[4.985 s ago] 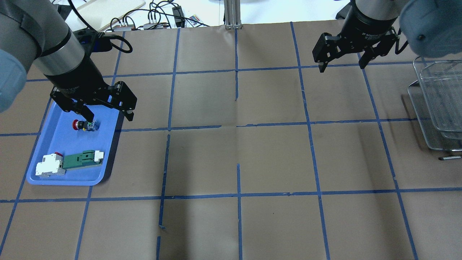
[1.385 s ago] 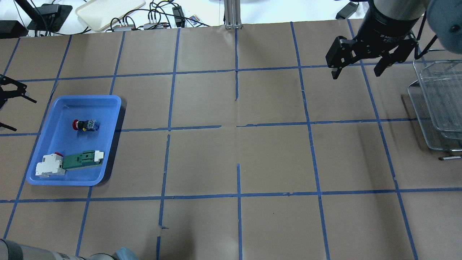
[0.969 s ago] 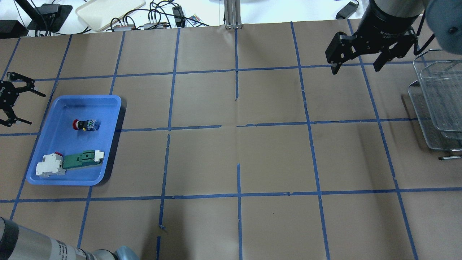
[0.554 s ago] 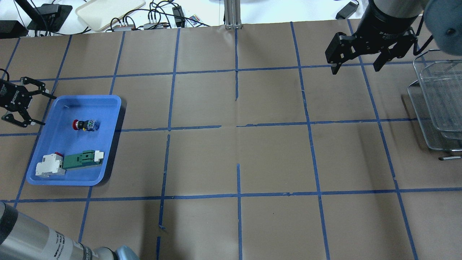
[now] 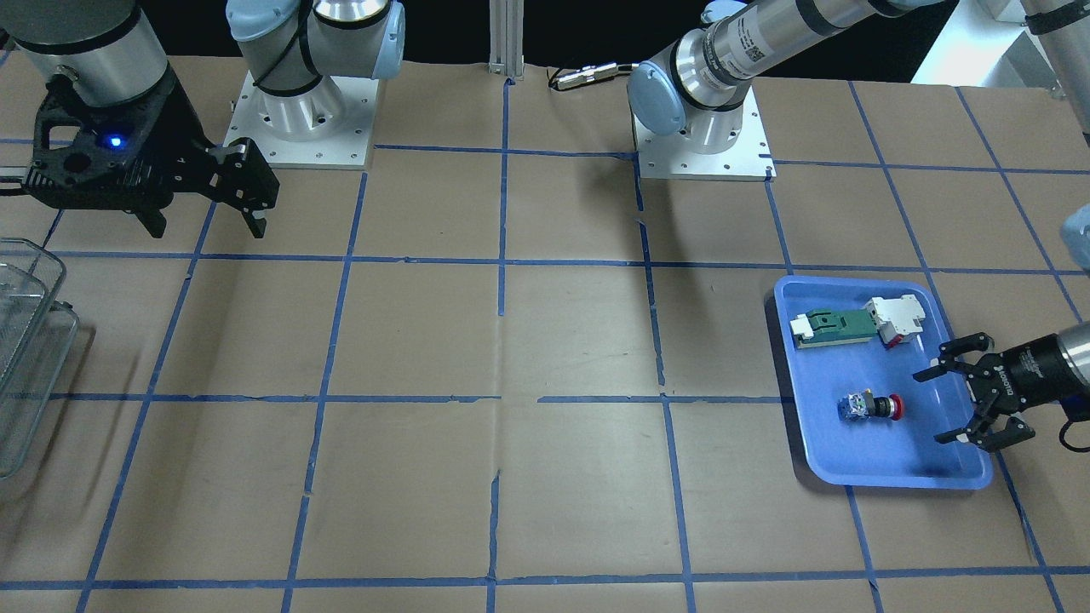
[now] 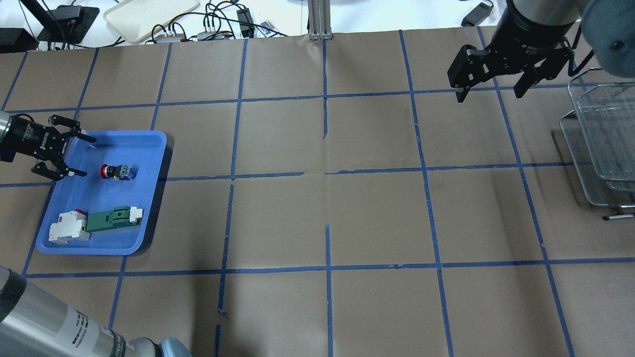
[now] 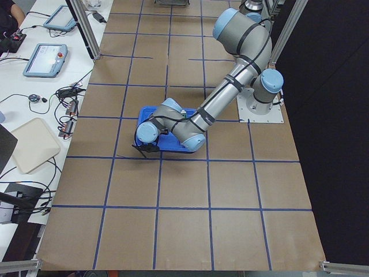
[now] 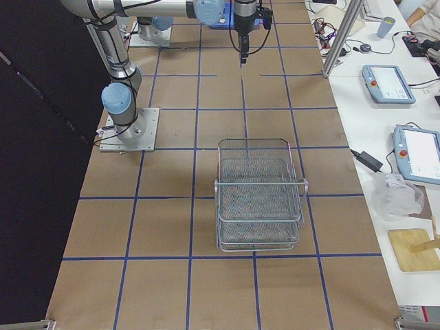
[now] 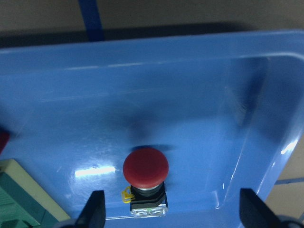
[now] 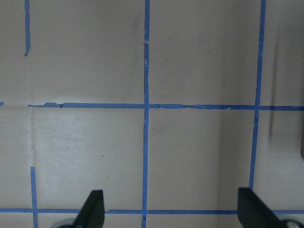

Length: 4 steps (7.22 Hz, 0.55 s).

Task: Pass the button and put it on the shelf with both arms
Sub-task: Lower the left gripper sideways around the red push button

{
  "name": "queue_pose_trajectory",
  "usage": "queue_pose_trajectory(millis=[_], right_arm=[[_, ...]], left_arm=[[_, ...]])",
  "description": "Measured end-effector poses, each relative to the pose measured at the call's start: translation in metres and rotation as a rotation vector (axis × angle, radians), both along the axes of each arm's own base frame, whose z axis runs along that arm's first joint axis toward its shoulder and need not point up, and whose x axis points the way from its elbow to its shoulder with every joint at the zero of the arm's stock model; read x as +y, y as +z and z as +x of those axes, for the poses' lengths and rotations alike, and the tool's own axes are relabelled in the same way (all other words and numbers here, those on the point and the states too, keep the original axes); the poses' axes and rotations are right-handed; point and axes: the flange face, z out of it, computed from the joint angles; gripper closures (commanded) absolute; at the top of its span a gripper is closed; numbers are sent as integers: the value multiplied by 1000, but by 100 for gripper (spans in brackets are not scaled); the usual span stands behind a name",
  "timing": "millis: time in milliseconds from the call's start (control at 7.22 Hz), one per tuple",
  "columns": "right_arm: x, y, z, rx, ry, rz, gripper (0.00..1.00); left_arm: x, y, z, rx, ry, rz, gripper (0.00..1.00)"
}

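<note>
The button [image 6: 116, 171], with red cap, black collar and clear block, lies on its side in the blue tray [image 6: 145, 153]; it also shows in the front view [image 5: 873, 406]. My left gripper [image 6: 85, 156] is open and empty. It is low and tilted, pointing mostly down, over the tray's left rim, its jaws facing the red cap a short way off. In the left wrist view the button [image 9: 146, 170] sits centred just ahead of the left gripper [image 9: 173, 213]. My right gripper [image 6: 488, 96] is open and empty, high at the far right near the wire-mesh shelf [image 6: 603, 139].
A green-and-white flat part [image 6: 111, 219] and a white blocky part with a red tab [image 6: 69, 227] lie at the tray's near end. The shelf [image 8: 258, 199] stands at the table's right end. Brown paper with blue tape lines covers the table.
My left gripper has come in from the left edge, moving right to the tray's left rim, level with the button. The button has not moved. The right gripper has barely moved.
</note>
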Motion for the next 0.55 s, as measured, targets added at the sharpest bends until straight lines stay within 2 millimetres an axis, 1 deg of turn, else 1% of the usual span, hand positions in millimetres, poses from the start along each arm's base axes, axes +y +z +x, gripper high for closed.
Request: queue_pose_trajectory(millis=[415,554], right_arm=[[-1,-2,0,-2,-2,4,0],[-1,-2,0,-2,-5,5,0]], left_arm=[[2,-24,-6,60,27,15,0],[2,-29,-6,65,27,19,3]])
